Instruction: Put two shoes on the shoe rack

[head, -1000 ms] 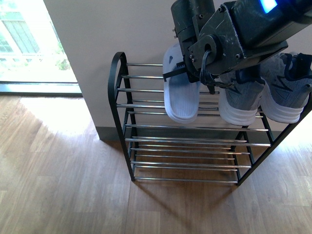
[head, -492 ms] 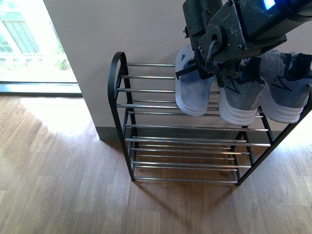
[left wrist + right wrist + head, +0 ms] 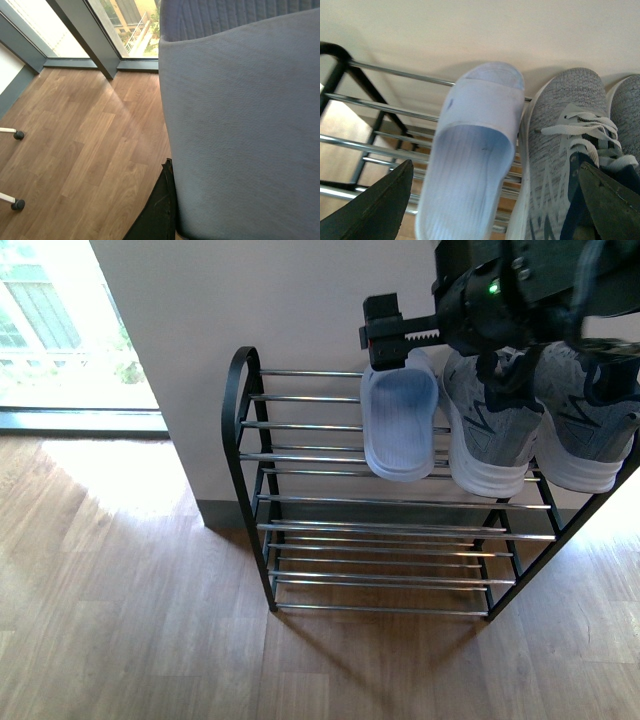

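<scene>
One pale blue slide sandal (image 3: 400, 425) lies toe to the wall on the top tier of the black and chrome shoe rack (image 3: 240, 420). Beside it stand two grey knit sneakers (image 3: 490, 430) with white soles. My right gripper (image 3: 400, 335) hovers just above the sandal's toe, open. In the right wrist view, its fingers (image 3: 375, 210) are spread to either side of that sandal (image 3: 475, 150) and the nearer sneaker (image 3: 560, 150). A second slide sandal (image 3: 240, 125) fills the left wrist view, and my left gripper is shut on it. Only one of its dark fingers (image 3: 156, 215) shows, pressed against the sandal's edge.
The rack stands against a white wall on a wood floor (image 3: 130, 620). Its lower tiers (image 3: 380, 550) hold nothing. A bright floor-level window (image 3: 60, 330) is at the left. Two chair casters (image 3: 18, 135) show on the floor in the left wrist view.
My right gripper carried the slide sandal rightwards along the top tier, set it down beside the sneakers, let go and drew back above it.
</scene>
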You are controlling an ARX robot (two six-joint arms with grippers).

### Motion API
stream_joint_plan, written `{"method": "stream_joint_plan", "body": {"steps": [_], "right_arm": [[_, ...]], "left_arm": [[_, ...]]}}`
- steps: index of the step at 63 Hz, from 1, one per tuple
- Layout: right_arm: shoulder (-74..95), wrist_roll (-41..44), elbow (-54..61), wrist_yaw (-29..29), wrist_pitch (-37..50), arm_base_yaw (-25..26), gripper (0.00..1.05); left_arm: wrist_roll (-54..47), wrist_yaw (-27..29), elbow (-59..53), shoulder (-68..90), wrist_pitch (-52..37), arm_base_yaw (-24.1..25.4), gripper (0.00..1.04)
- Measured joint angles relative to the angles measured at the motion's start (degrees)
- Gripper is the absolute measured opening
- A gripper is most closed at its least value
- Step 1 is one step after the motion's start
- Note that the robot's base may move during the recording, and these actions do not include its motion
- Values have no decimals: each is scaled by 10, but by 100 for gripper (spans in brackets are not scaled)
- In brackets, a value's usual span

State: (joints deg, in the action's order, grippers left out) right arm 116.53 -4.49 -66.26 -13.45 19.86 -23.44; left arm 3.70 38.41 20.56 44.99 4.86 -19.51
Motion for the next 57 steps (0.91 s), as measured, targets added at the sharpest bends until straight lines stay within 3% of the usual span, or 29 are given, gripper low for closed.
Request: {"method": "stream_joint_plan", "body": {"steps": [14,24,38,45,53,55,57], "right_arm": [[-209,-20,216,78,97,-17,96],[-358,-42,343,135,109,-14,96],[-546,-60,489,198,127,35,96],[-605,-126,538,288,161,86,96],[-611,-161,541,293,164,99,96],[-606,-147,548,245,186,90,93],[-607,-105,567,136,239,75,84]], "left_arm": [[0,0,0,0,0,0,2],[0,0,0,0,0,0,2],[0,0,0,0,0,0,2],[0,0,0,0,0,0,2],[0,0,0,0,0,0,2],[0,0,0,0,0,0,2],[0,0,0,0,0,0,2]]}}
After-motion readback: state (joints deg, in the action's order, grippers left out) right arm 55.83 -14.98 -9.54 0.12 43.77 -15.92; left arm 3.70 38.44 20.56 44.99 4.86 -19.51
